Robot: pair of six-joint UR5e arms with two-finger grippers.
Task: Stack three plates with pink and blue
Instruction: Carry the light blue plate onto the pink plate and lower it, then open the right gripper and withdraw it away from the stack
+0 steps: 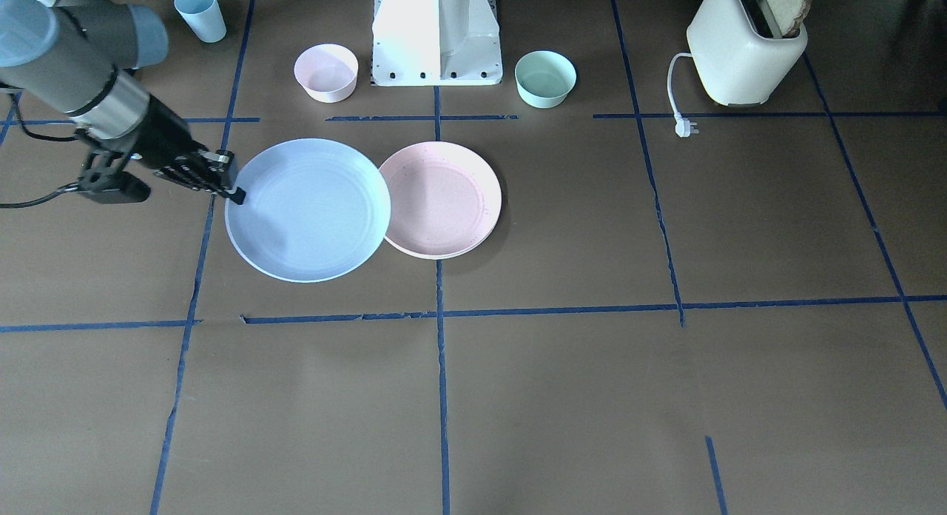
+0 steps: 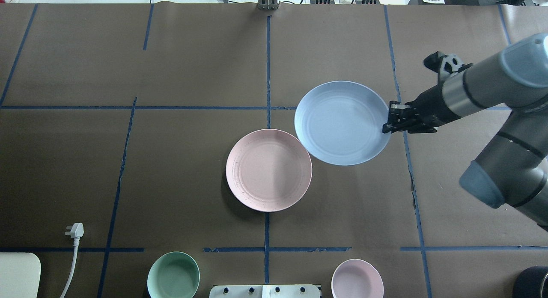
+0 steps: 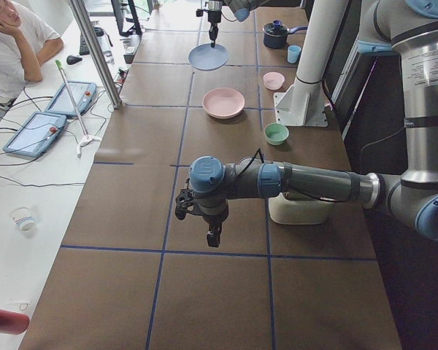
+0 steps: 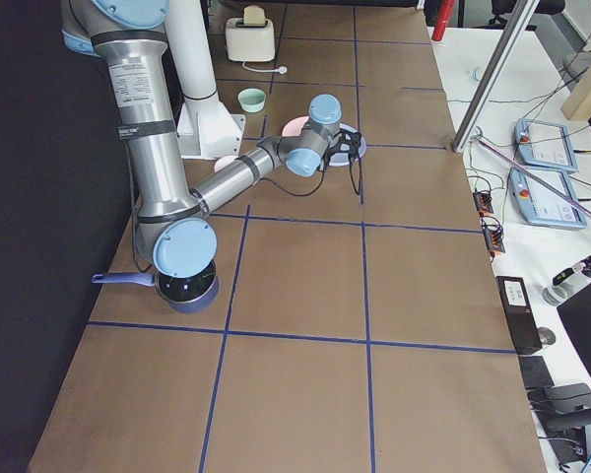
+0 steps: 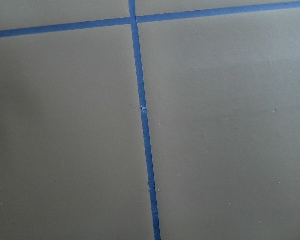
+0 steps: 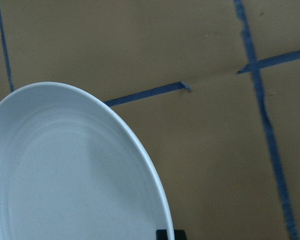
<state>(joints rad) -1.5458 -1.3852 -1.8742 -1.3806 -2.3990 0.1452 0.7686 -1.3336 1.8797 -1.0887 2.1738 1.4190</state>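
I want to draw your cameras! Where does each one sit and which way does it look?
Front-facing: across the table, facing the robot, looking down; right arm on its left.
Overhead: behind the robot, looking forward and down; right arm on its right.
Left: table's left end; left arm near.
Right: opposite end; right arm near.
Left wrist: down at table, tape; no body.
Right wrist: down at blue plate; fingers barely show.
Front-facing and overhead share blue plate, pink plate.

Brown paper all over the table (image 1: 666,396), cut into big squares by blue tape lines (image 1: 442,396). On the far side, a long white desk (image 3: 14,248) with 2 blue tablets (image 3: 33,133) and thin wires. A shiny metal pole (image 3: 96,55) at the desk's edge. Bright, soft light everywhere.
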